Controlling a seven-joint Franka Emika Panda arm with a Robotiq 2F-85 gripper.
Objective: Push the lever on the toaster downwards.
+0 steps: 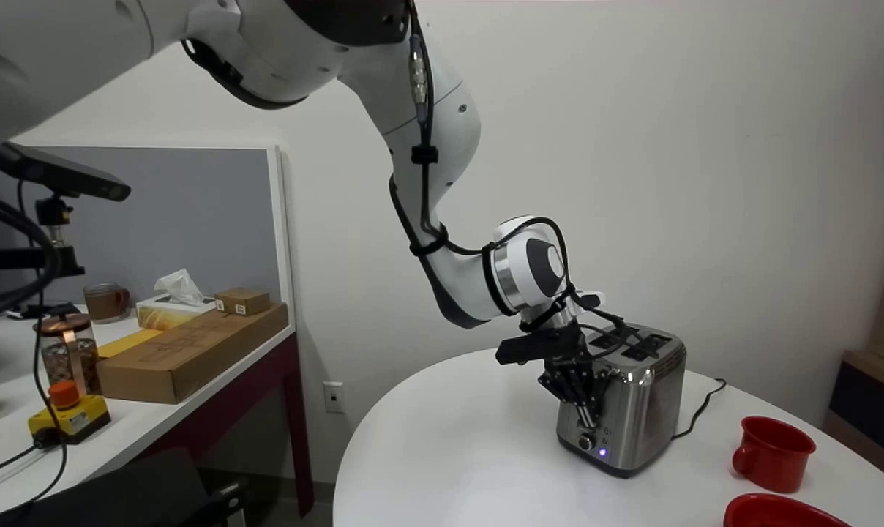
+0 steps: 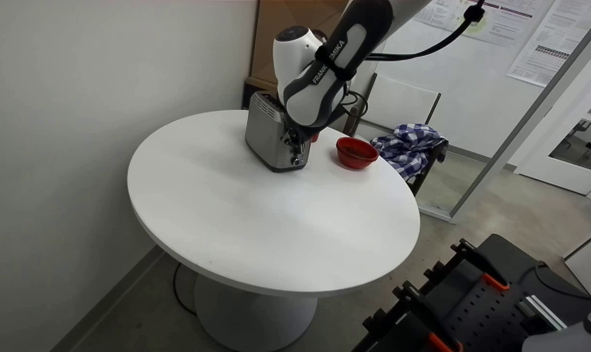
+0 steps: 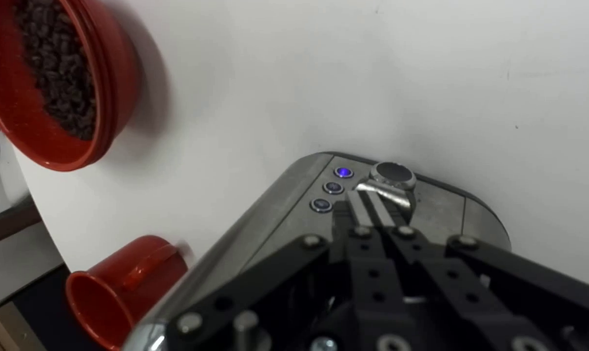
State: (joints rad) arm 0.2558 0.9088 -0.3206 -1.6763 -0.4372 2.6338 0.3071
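The silver toaster [image 1: 650,417] stands upright on the round white table, and it shows in an exterior view [image 2: 266,129] and in the wrist view [image 3: 438,209]. Its silver lever [image 3: 389,192] sits low on the end panel, just above the round knob [image 3: 395,173]. One button [image 3: 343,172] beside it glows blue. My gripper [image 3: 370,207] is shut, with its two fingers together and nothing seen between them. The fingertips are at the lever from above and look to be touching it. In an exterior view my gripper [image 1: 588,417] points down along the toaster's end panel.
A red mug [image 1: 775,454] and a red bowl [image 2: 356,154] stand on the white table [image 2: 256,225] near the toaster. The bowl holds dark beans [image 3: 58,68]. A black cord [image 1: 698,413] runs out behind the toaster. A wall rises behind the table.
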